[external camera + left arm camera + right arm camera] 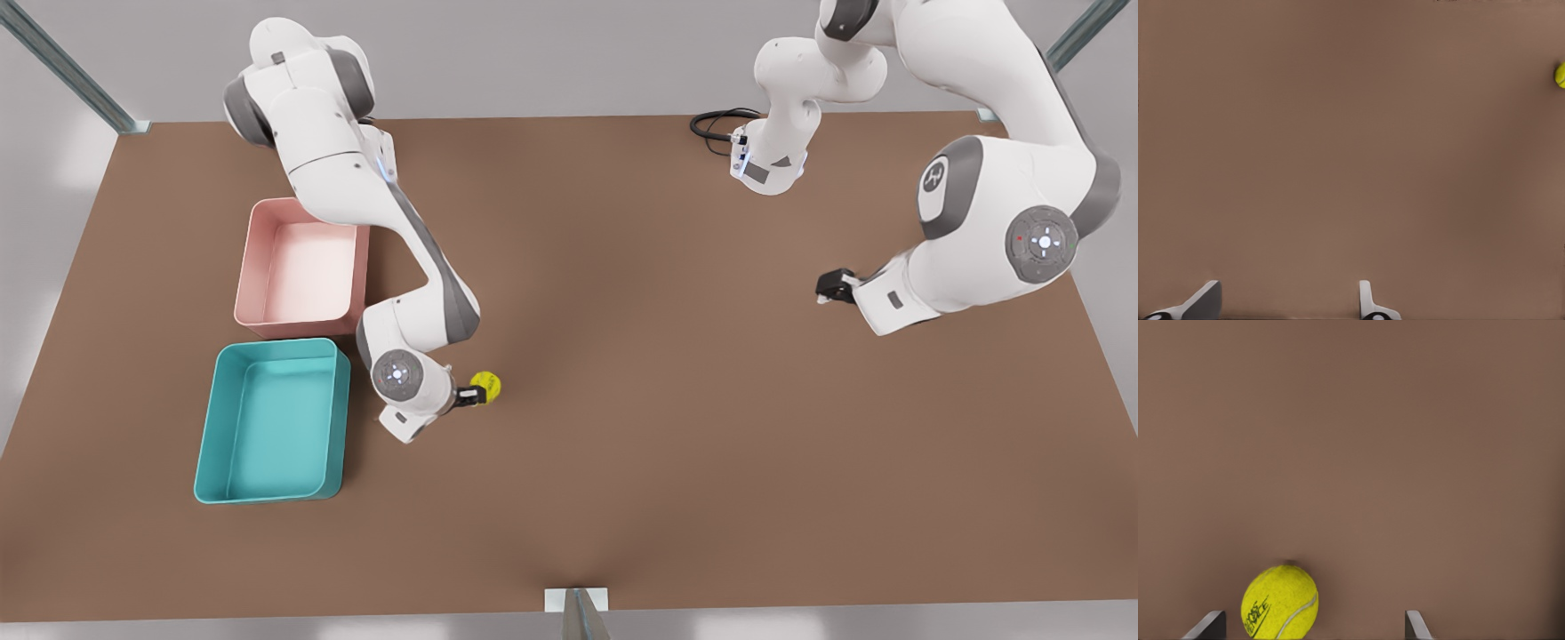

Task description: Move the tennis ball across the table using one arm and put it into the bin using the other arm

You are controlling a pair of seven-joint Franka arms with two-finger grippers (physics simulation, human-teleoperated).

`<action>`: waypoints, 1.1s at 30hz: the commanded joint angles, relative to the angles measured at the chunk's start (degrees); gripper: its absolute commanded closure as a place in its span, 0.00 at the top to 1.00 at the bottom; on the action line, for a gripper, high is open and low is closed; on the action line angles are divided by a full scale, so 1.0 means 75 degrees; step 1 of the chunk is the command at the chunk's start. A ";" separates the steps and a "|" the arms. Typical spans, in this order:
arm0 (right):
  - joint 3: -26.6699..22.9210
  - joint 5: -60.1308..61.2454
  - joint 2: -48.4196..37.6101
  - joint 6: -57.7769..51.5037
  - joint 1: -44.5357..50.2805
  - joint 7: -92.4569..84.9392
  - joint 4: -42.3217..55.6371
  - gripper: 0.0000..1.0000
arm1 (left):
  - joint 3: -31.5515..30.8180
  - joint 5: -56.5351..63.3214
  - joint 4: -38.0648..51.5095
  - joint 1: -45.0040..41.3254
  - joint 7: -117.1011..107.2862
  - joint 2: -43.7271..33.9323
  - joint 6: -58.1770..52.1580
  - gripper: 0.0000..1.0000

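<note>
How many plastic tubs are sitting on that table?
2. A pink tub sits on the front view's left side of the table; a teal tub lies just beside it, nearer the camera. Nothing seems hidden.

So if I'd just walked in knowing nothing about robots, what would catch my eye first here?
Probably the bright tennis ball on the brown table, between the open fingers of the right gripper. Next, two tubs at the front view's left: the teal bin nearest that arm, and a pink tub behind it. The left gripper hangs open over bare table on the opposite side, waiting.
</note>
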 commanded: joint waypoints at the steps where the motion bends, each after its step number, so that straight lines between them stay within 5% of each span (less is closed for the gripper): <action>1: 0.0000 0.0089 -0.0023 0.1014 0.0039 0.1529 -0.0227 1.00 | -0.0009 0.0088 -0.0007 -0.0006 -0.4225 0.0015 -0.0047 1.00; 15: -0.0011 0.0019 -0.0398 0.2175 0.0589 0.2138 -0.1750 1.00 | -0.0009 0.0088 -0.0007 0.0017 -0.4225 0.0155 -0.0047 1.00; 33: 0.0000 0.0019 0.0152 0.2737 0.0812 0.2127 -0.1879 1.00 | -0.0009 0.0088 -0.0007 0.0029 -0.4225 0.0202 -0.0082 1.00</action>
